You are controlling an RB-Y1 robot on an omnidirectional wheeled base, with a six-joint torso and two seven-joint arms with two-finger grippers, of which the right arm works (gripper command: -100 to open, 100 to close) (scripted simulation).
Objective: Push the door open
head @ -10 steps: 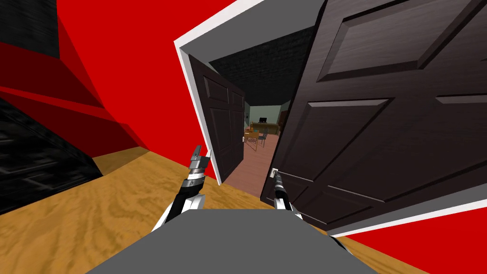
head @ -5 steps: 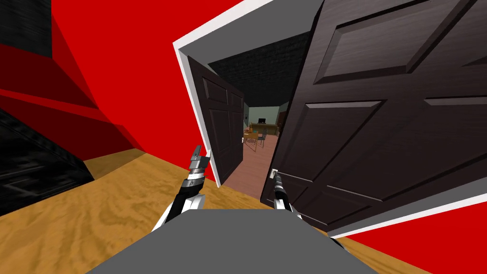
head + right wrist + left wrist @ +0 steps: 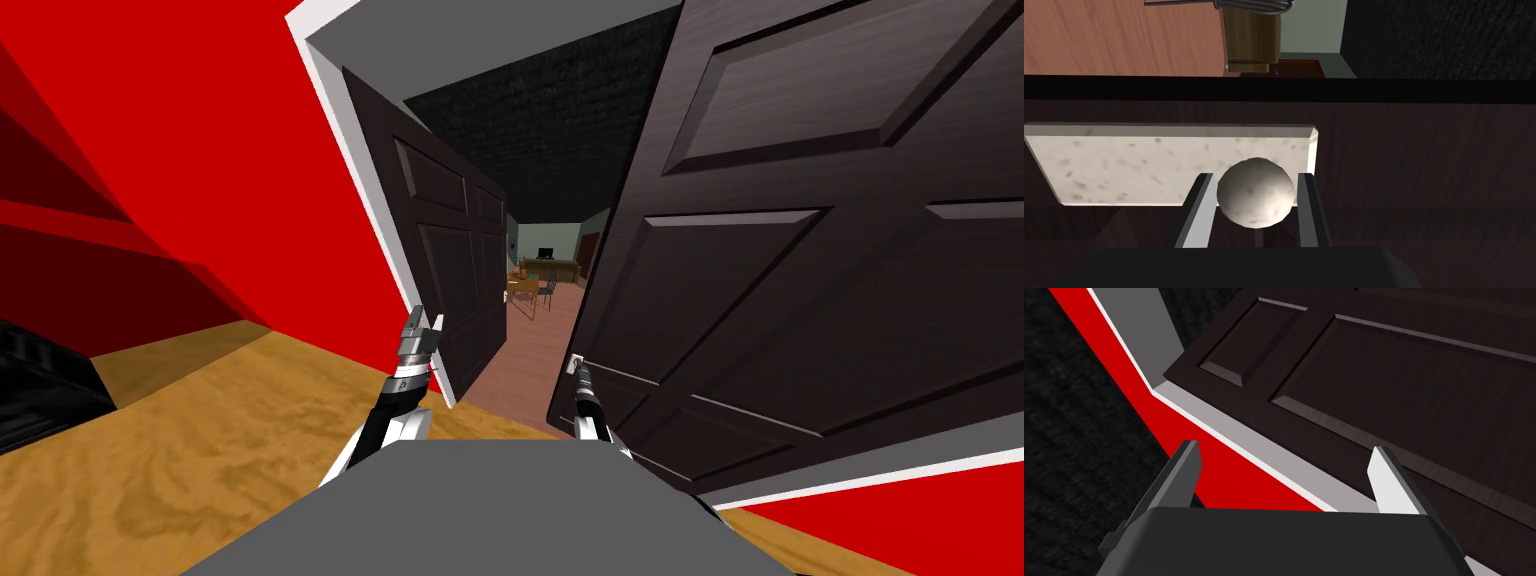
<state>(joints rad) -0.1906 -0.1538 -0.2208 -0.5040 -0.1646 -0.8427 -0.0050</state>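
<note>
Pinching the round pale knob with my right gripper, I judged the dark panelled door behind it stiff, heavy, best pushed there, far from its hinges; my left gripper hung spread.

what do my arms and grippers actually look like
The left forearm and right forearm are black with white shells lower down and silver-grey banded wrists. The left gripper has a dark box body with two thin, tapered blade fingers, one light grey, one shaded darker. The right gripper matches: dark box, two flat grey blades.
</note>
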